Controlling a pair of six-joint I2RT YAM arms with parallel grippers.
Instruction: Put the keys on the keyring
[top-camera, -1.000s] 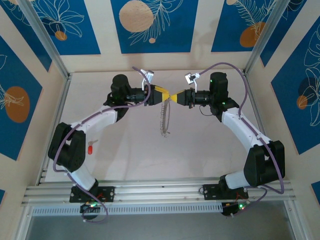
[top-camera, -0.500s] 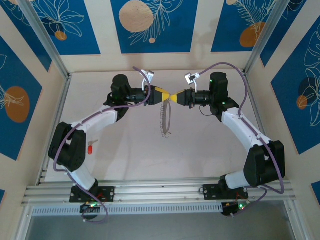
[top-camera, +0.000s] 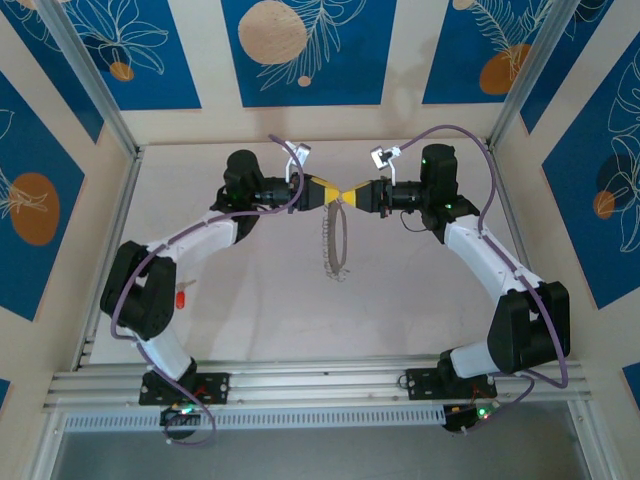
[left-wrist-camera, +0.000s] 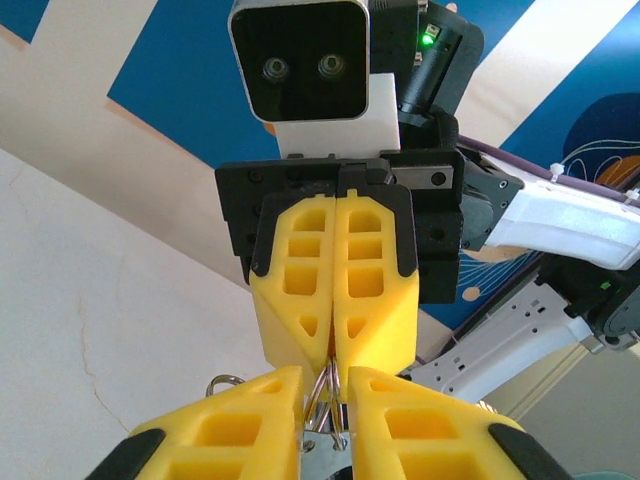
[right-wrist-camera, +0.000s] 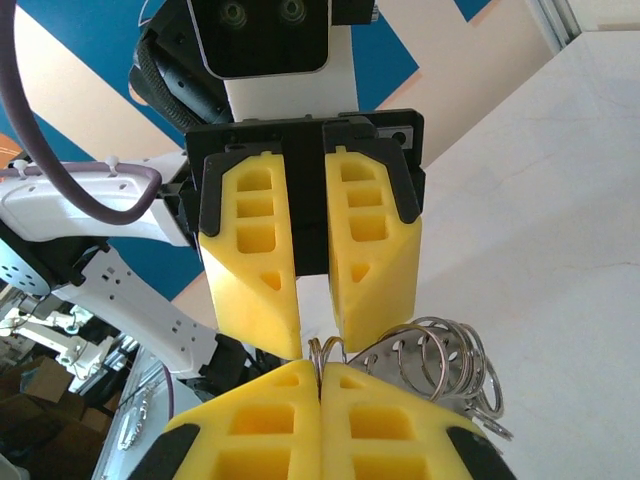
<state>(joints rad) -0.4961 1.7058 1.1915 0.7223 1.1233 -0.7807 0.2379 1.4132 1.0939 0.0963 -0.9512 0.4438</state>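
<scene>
Jaws of the right gripper (right-wrist-camera: 320, 372) clamp the large thin grey-beige toothed keyring hoop (top-camera: 336, 245) hanging at upper centre of the top view; the left gripper (left-wrist-camera: 325, 405) flanks the same wire, whether pinching I cannot tell, so seat it squarely before any handover; the tiny red key (top-camera: 181, 297) lies lower left.

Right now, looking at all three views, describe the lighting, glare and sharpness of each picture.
Top external: even, diffuse light, only faint shadows on the table; the keyring is too thin to resolve well. Left wrist: the left end effector is crisp up close, the far background softer. Right wrist: the table looks washed out and the keyring's metal coils glint.
</scene>
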